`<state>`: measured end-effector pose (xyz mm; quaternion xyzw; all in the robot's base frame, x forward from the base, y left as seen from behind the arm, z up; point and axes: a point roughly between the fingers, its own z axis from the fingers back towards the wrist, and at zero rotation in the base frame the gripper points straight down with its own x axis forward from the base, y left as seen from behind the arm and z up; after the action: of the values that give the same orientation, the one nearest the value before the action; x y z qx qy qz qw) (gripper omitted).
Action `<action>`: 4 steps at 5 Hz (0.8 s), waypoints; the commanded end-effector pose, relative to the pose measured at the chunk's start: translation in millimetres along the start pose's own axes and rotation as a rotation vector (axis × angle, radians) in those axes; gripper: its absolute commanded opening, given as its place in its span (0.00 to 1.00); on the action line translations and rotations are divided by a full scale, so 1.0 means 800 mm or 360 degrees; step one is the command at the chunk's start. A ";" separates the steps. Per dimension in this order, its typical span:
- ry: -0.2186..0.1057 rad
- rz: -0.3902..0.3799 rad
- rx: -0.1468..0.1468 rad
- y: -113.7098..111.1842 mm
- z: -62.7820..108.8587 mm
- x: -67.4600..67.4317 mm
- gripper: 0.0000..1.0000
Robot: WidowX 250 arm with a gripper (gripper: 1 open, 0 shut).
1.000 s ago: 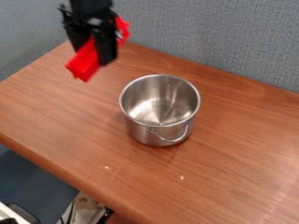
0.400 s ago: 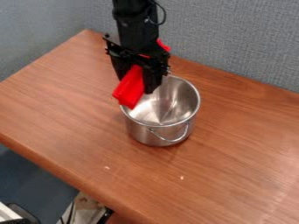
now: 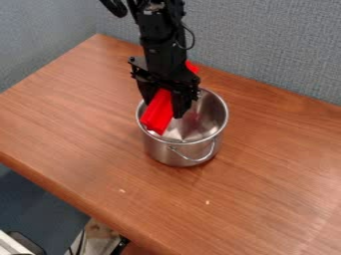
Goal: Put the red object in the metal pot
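Fingers [image 3: 188,93] of the gripper [image 3: 170,98] are clamped around the middle of the red object [image 3: 160,110], which hangs tilted with its lower end already inside the metal pot [image 3: 184,125], near the left inner wall; the pot stands toward the middle of the wooden table [image 3: 80,129]. Release only once the block's lower end rests on the pot floor or wall; spread the fingers gently so the block does not tip out over the rim; retract straight up, clear of the rim. Compared with the earliest frame, the gripper has travelled from the far-left corner, right and downward, to the pot; the pot itself has not shifted.
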<state>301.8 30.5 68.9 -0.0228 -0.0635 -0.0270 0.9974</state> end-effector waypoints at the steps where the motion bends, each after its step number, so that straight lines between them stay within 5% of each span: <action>1: -0.0043 -0.0142 0.0001 0.010 0.002 -0.002 0.00; 2: -0.0031 -0.0293 -0.0006 0.016 -0.007 -0.009 0.00; 4: 0.0104 -0.0304 0.0030 0.014 -0.012 0.005 0.00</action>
<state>300.4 41.0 47.6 -0.0140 -0.0128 -0.1167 0.9930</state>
